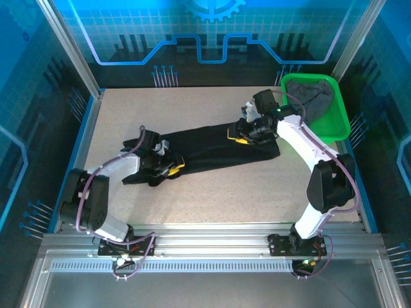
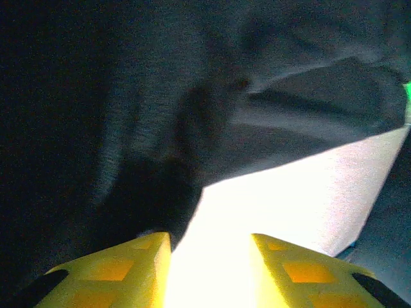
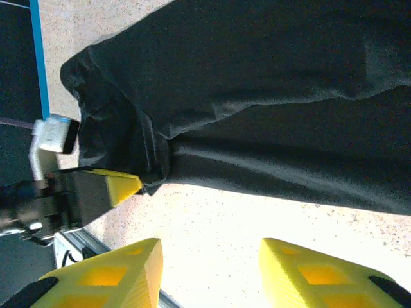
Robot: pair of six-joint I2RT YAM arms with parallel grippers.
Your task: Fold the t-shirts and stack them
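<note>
Across the middle of the overhead view, the black cloth short-sleeved t-shirt (image 1: 212, 149) lies in a long, bunched band on the speckled beige counter (image 1: 212, 199), slanting from lower left to upper right. At its lower-left end sits the left hand (image 1: 172, 169). In the left wrist view its yellow fingers (image 2: 122, 269) stand apart with bare counter between them and the cloth just ahead. At the upper-right end, the right hand (image 1: 240, 135) likewise has its fingers parted over bare counter, gripping nothing. At upper right, the dark grey t-shirt (image 1: 316, 96) lies crumpled in the green plastic mesh basket (image 1: 339, 125).
</note>
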